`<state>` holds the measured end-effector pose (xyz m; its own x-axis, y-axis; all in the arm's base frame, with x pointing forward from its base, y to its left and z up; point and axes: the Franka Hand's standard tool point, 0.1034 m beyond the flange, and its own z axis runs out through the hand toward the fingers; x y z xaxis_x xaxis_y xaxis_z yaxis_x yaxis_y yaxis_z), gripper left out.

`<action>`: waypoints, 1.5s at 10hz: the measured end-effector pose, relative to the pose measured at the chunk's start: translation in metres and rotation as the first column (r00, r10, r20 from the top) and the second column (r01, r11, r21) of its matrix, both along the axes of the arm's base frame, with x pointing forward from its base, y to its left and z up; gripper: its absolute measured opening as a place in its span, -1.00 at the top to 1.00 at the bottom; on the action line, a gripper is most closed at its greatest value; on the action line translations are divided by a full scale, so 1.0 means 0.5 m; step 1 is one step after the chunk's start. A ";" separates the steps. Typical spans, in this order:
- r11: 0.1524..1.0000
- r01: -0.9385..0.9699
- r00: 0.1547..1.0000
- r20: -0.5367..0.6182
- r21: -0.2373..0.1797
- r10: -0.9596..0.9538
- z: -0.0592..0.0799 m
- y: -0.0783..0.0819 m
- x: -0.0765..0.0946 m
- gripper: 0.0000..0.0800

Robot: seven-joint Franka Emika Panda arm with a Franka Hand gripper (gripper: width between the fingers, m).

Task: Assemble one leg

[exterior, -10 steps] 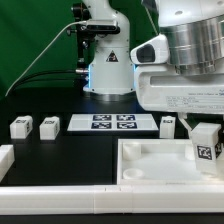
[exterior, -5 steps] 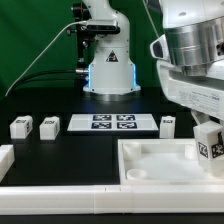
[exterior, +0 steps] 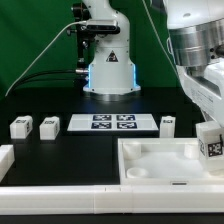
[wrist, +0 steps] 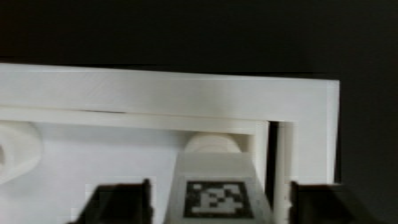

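Observation:
My gripper is opening around a leg, a small white post with a black-and-white tag facing the camera. The leg stands at the near right corner of the large white recessed panel at the exterior view's right. In the wrist view the tagged leg sits between my two dark fingers, at the panel's corner rim. Three more legs stand on the black table: two at the exterior view's left and one beside the marker board.
The marker board lies flat behind the panel. The robot base stands at the back, with a cable running to the left. A white block sits at the left edge, and a white rail runs along the front.
The arm has moved toward the exterior view's right, turning the leg in place at the panel's near right corner.

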<state>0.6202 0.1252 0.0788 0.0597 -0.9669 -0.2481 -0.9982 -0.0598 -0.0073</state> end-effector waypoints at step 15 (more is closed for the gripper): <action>0.188 -0.963 0.139 0.240 -0.195 0.961 -0.013 -0.026 -0.010 -0.62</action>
<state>0.6151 0.1121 0.0720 0.9967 -0.0737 -0.0329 -0.0794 -0.9688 -0.2349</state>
